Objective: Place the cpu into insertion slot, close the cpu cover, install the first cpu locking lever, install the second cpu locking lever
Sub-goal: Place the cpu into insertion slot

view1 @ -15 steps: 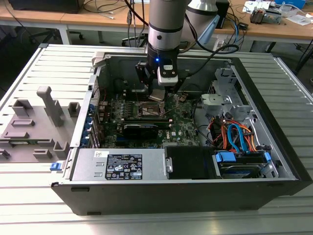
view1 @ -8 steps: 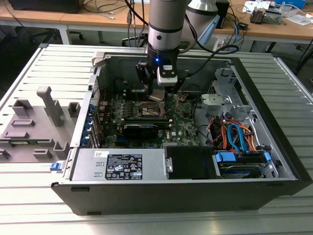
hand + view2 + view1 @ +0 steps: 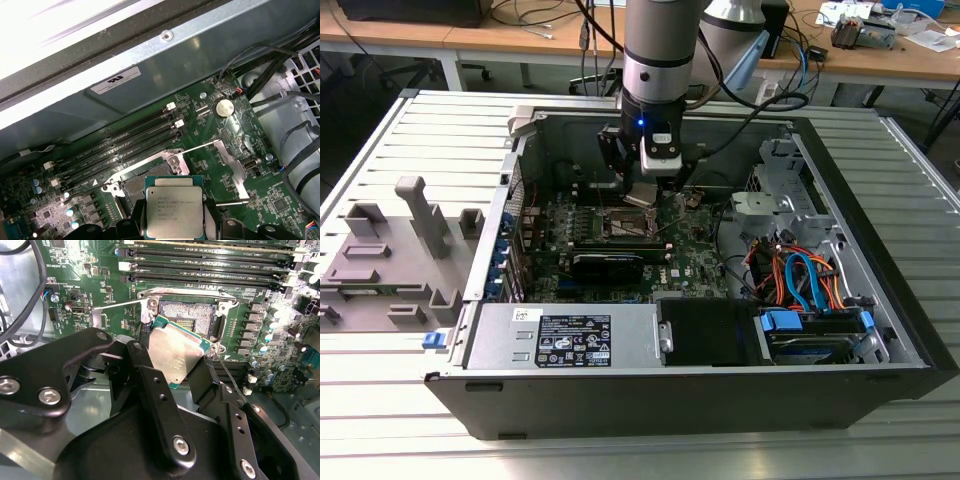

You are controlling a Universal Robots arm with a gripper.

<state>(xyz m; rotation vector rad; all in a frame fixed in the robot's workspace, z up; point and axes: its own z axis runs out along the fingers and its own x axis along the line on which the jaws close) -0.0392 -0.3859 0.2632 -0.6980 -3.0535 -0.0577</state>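
Observation:
My gripper point(image 3: 642, 194) is shut on the cpu point(image 3: 639, 195), a small square chip with a silvery top, inside the open computer case. In both wrist views the cpu point(image 3: 175, 352) point(image 3: 174, 211) sits tilted between the black fingers point(image 3: 150, 385), a little above the green board. The insertion slot point(image 3: 192, 315) point(image 3: 131, 187) lies open just past the chip, dark with a silvery rim and partly hidden by it. The cpu cover point(image 3: 231, 162) stands swung open beside the slot. A thin locking lever point(image 3: 117, 304) sticks out, unlatched.
Long black memory slots point(image 3: 210, 265) point(image 3: 125, 145) run beside the socket. A long black card point(image 3: 610, 262), the power supply point(image 3: 570, 335) and coloured cables point(image 3: 800, 275) fill the case. A grey fixture point(image 3: 390, 250) lies on the table at the exterior view's left.

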